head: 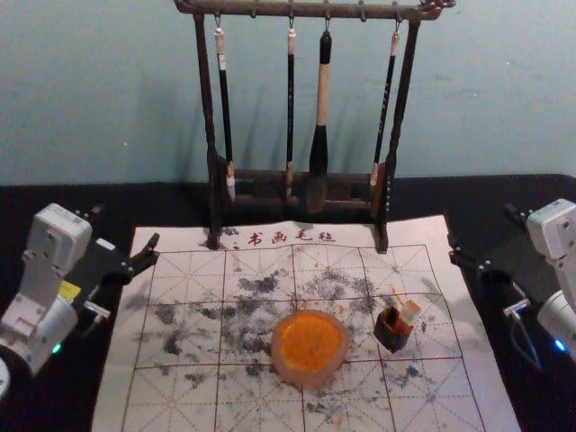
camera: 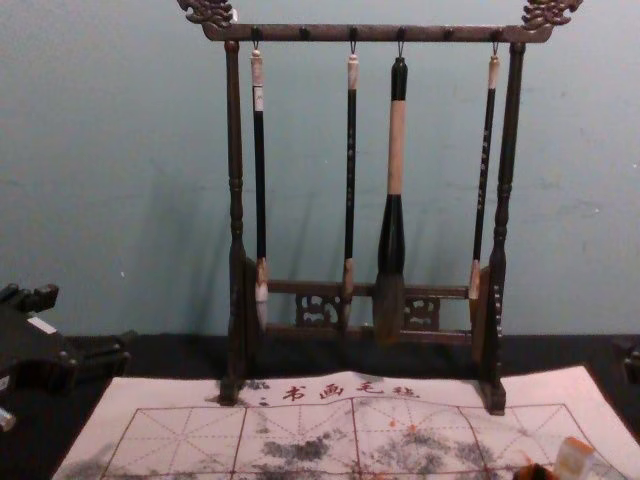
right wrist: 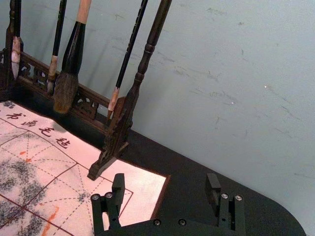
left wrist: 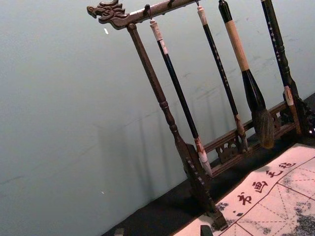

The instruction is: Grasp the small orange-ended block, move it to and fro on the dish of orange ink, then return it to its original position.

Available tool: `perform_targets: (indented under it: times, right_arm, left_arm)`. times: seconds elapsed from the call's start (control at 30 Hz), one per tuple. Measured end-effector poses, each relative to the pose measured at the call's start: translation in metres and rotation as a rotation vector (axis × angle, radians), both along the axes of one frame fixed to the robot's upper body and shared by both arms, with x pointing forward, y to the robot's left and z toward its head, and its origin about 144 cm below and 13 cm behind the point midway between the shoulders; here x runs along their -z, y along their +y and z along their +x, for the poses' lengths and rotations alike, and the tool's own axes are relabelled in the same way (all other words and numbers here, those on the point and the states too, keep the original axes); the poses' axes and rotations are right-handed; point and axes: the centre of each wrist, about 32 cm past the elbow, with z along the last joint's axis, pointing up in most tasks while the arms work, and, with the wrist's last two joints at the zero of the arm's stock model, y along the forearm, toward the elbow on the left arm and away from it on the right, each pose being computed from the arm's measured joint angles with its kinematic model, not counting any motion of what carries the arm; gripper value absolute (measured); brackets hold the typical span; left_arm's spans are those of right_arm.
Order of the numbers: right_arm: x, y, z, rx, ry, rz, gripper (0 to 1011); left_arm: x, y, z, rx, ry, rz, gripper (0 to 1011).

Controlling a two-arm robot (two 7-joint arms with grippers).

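A pale block with an orange end (head: 409, 311) leans in a small dark square holder (head: 393, 335), right of the round dish (head: 310, 374) of orange ink (head: 309, 340). Its upper part (camera: 574, 459) shows low in the chest view; its lower end is hidden in the holder. My left gripper (head: 126, 225) hovers open and empty off the mat's left edge, and the left gripper (left wrist: 163, 230) shows its fingertips apart in its wrist view. Off the right edge, my right gripper (head: 488, 234) is open; in its wrist view the right gripper (right wrist: 165, 187) holds nothing. Neither touches block or dish.
A wooden rack (head: 296, 11) with hanging brushes (head: 320, 117) stands along the back of the mat (head: 117, 378). The mat, gridded and stained with ink, lies on a black table (head: 531, 396). Behind the rack rises a pale wall (camera: 130, 150).
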Motion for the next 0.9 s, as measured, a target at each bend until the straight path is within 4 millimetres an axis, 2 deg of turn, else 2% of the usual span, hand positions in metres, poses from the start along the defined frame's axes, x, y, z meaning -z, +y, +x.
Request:
perform_targets:
  times: [0.9]
  right_arm:
    - [0.0,0.0,0.0,0.0,0.0,0.0,1002]
  left_arm:
    - [0.0,0.0,0.0,0.0,0.0,0.0,1002]
